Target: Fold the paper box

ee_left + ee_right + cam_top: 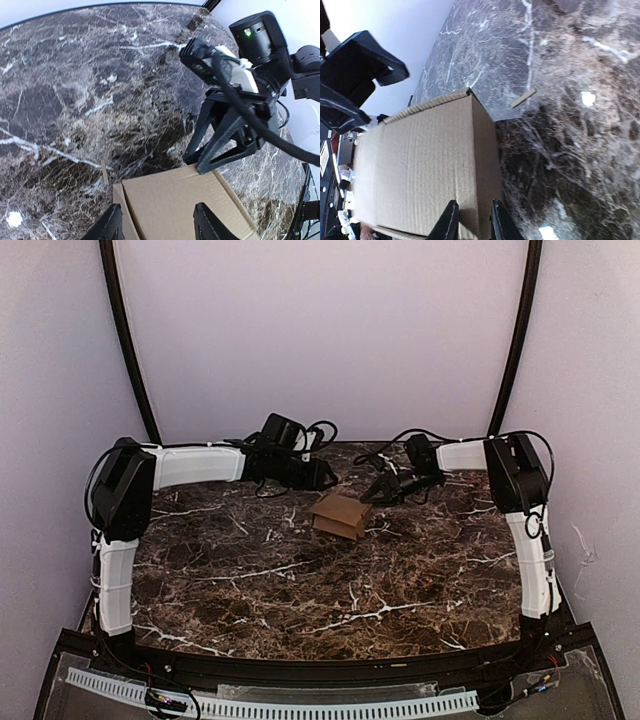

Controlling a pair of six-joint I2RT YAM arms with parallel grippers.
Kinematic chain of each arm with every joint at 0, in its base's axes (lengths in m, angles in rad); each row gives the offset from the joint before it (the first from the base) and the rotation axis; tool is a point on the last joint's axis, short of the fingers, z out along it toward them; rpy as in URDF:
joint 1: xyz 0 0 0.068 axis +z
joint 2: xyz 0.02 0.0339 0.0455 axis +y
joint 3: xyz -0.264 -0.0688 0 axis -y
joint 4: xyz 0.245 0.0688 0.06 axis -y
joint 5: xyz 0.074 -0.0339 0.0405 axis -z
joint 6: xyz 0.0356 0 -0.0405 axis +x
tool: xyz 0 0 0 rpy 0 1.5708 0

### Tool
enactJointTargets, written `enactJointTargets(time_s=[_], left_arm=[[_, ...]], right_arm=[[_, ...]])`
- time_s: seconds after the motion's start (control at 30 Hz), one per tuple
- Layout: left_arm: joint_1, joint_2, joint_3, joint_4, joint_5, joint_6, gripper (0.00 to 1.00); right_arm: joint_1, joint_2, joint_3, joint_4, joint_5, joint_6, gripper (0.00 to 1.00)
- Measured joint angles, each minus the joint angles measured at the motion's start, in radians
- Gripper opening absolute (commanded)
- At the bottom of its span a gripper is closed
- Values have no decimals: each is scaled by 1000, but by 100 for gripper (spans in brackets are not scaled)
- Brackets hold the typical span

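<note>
Cardboard like this looks light and stiff but easily creased, so the box [340, 514] is best taken by a wall edge. Plain brown and squat, it sits toward the far side of the table [250, 580]. The left gripper [158, 206] is spread above its top. The right gripper [473, 202] is narrowed at one edge, though I cannot tell if it pinches

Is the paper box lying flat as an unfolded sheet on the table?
No. The paper box stands on the table as a raised block with upright sides, not a flat sheet.
</note>
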Motion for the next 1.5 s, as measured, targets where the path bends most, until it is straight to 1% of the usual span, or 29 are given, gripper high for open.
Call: enactJointTargets(time_s=[0.27, 0.6, 0.73, 0.83, 0.97, 1.0, 1.1, 1.13, 1.17, 1.2, 1.3, 1.4, 1.5], left_arm=[[0, 0, 19, 8, 6, 0, 50], [0, 0, 18, 23, 8, -8, 51], [0, -23, -21, 32, -2, -2, 53], [0, -68, -77, 34, 2, 2, 53], [-13, -158, -190, 33, 24, 3, 44], [-23, -177, -216, 33, 26, 6, 41], [-58, -224, -282, 34, 30, 13, 33], [-68, -232, -296, 34, 35, 14, 29], [-79, -237, -309, 35, 43, 14, 28], [-87, -238, -316, 34, 51, 12, 26], [-91, -238, -338, 41, 70, 10, 24], [-88, -233, -367, 57, 79, -3, 24], [-83, -218, -410, 98, 84, -24, 24]], right_arm=[[-45, 48, 6, 4, 77, 25, 23], [-56, 50, 8, 6, 77, 24, 26], [-61, 5, -44, 13, 108, -1, 29], [-66, -76, -110, 16, 149, -39, 35], [-59, -252, -199, 32, 198, -90, 36], [-50, -307, -220, 43, 213, -106, 36], [-1, -424, -260, 84, 242, -144, 35], [23, -451, -270, 96, 248, -157, 35], [49, -468, -274, 105, 250, -168, 35], [75, -475, -277, 114, 249, -175, 34], [145, -459, -284, 130, 235, -188, 32], [191, -401, -285, 129, 224, -198, 32], [208, -329, -293, 120, 219, -206, 31]])
